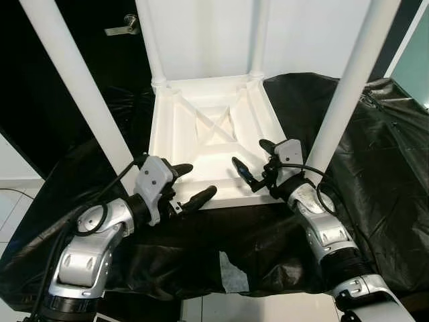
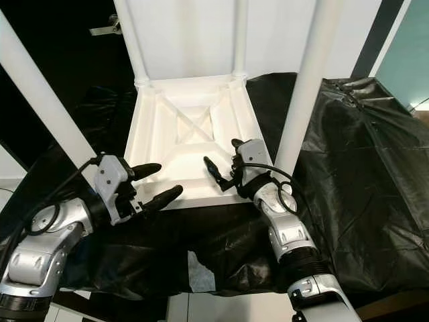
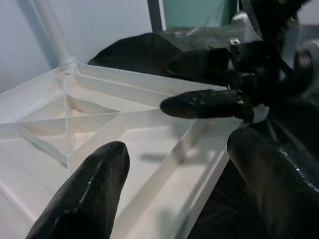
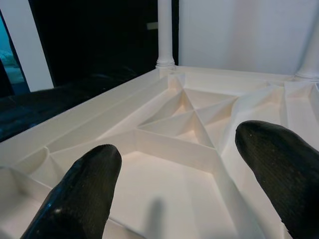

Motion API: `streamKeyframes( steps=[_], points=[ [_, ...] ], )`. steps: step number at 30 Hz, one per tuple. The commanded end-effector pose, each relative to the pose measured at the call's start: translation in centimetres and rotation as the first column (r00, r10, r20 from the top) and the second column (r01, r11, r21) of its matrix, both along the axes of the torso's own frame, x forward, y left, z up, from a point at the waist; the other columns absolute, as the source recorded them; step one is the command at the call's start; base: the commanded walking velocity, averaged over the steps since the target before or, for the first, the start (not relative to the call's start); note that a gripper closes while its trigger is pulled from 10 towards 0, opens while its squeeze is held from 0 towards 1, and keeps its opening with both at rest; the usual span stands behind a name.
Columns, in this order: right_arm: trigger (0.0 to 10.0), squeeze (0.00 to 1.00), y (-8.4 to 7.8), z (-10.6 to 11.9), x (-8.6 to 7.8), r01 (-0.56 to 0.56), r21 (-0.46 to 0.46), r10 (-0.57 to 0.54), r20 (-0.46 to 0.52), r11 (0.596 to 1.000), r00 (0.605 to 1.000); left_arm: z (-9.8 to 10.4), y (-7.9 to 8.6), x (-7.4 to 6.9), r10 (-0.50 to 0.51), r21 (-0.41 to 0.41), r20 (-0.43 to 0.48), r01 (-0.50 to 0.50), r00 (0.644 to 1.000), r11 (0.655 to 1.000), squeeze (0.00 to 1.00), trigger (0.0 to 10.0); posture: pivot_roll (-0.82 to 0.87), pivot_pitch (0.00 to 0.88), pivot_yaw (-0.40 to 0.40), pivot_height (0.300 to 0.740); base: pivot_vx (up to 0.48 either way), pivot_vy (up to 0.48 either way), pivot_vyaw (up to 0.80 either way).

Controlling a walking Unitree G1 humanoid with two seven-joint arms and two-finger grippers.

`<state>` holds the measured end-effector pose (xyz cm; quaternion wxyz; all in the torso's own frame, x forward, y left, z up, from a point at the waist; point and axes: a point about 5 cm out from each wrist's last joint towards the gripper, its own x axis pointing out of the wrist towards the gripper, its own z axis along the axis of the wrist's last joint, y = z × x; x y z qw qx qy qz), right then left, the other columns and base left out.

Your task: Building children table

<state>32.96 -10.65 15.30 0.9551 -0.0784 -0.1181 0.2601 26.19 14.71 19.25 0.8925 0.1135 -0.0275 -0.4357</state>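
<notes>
A white plastic children's table (image 1: 213, 134) lies upside down in front of the robot, its ribbed underside facing up, resting on a surface draped in crinkled black plastic sheeting (image 1: 375, 174). Four white legs stand straight up from its corners: the near left leg (image 1: 80, 87) and near right leg (image 1: 352, 84) rise past either side of the head camera, while the far left leg (image 1: 151, 40) and far right leg (image 1: 258, 37) stand against a pale wall. The underside shows a raised rim and a crossed brace pattern (image 1: 218, 126) in its middle. The left pincer (image 1: 188, 182) hovers at the near left part of the rim, its two black fingers spread apart with nothing between them, one finger over the tray-like underside and the other just over the near edge. The right pincer (image 1: 253, 161) sits just above the near right part of the underside, its fingers also parted and empty, pointing toward the far left part of the table. The two pincers are near each other but not touching. Behind, to the left, a metal door handle (image 1: 124, 28) shows on a dark door. A scrap of pale paper (image 1: 231, 272) lies on the sheeting by the near edge.
</notes>
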Motion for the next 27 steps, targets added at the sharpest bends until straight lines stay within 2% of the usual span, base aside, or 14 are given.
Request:
streamKeyframes(
  steps=[1, 3, 6, 8, 10, 13, 17, 22, 24, 27],
  points=[
    [10.0, 0.00, 0.7, 0.2, 0.0, -0.032, 0.001, 0.032, 0.013, 0.999, 0.999, 0.2, 0.4, -0.3, -0.018, -0.006, -0.011, 0.018, 1.000, 1.000, 0.00, 10.0, 0.07, 0.000, -0.030, 0.740, 0.000, 0.000, 0.00],
    [10.0, 0.00, 2.3, 0.4, -0.7, -0.084, 0.031, 0.083, 0.033, 0.996, 0.996, 0.8, 1.2, -1.1, -0.040, -0.018, -0.009, 0.040, 0.999, 0.999, 0.00, 10.0, 0.07, 0.000, -0.034, 0.740, 0.000, 0.000, 0.00],
    [10.0, 0.00, 3.0, 0.3, -1.2, -0.121, 0.044, 0.120, 0.031, 0.992, 0.992, 0.8, 1.8, -1.5, -0.037, -0.027, -0.029, 0.036, 0.999, 0.999, 0.00, 10.0, 0.07, 0.000, -0.036, 0.740, 0.000, 0.000, 0.00],
    [10.0, 0.00, 3.6, -0.1, -2.1, -0.157, 0.052, 0.157, 0.020, 0.986, 0.987, 0.9, 3.0, -1.8, 0.008, -0.019, -0.027, -0.009, 1.000, 1.000, 0.00, 10.0, 0.08, 0.000, -0.042, 0.740, 0.000, 0.000, 0.00],
    [10.0, 0.00, 3.7, -0.3, -2.4, -0.165, 0.052, 0.164, 0.016, 0.985, 0.986, 1.0, 3.5, -1.9, 0.031, -0.008, -0.019, -0.031, 0.999, 0.999, 0.00, 10.0, 0.08, 0.000, -0.044, 0.740, 0.000, 0.000, 0.00],
    [10.0, 0.00, 3.8, -0.8, -3.3, -0.183, 0.056, 0.183, -0.002, 0.982, 0.983, 1.0, 4.4, -2.2, 0.068, 0.000, -0.032, -0.068, 0.997, 0.998, 0.00, 10.0, 0.09, 0.000, -0.054, 0.740, 0.000, 0.000, 0.00],
    [10.0, 0.00, 3.5, -1.6, -5.3, -0.216, 0.129, 0.227, -0.073, 0.968, 0.971, 0.8, 5.7, -3.6, 0.098, 0.020, -0.068, -0.097, 0.993, 0.995, 0.00, 10.0, 0.10, 0.000, -0.063, 0.740, 0.000, 0.000, 0.00],
    [10.0, 0.00, 3.2, -1.6, -6.0, -0.199, 0.189, 0.220, -0.102, 0.962, 0.970, 0.9, 6.3, -4.4, 0.098, 0.025, -0.084, -0.096, 0.992, 0.995, 0.00, 10.0, 0.10, 0.000, -0.066, 0.740, 0.000, 0.000, 0.00],
    [10.0, 0.00, 2.8, -1.7, -6.5, -0.182, 0.231, 0.215, -0.127, 0.956, 0.968, 1.0, 7.2, -4.9, 0.126, 0.036, -0.090, -0.123, 0.988, 0.992, 0.00, 10.0, 0.10, 0.000, -0.066, 0.740, 0.000, 0.000, 0.00],
    [10.0, 0.00, 2.3, -1.9, -7.0, -0.179, 0.238, 0.218, -0.149, 0.955, 0.965, 1.1, 8.2, -5.3, 0.160, 0.055, -0.103, -0.155, 0.982, 0.986, 0.00, 10.0, 0.10, 0.000, -0.065, 0.740, 0.000, 0.000, 0.00]
  ],
)
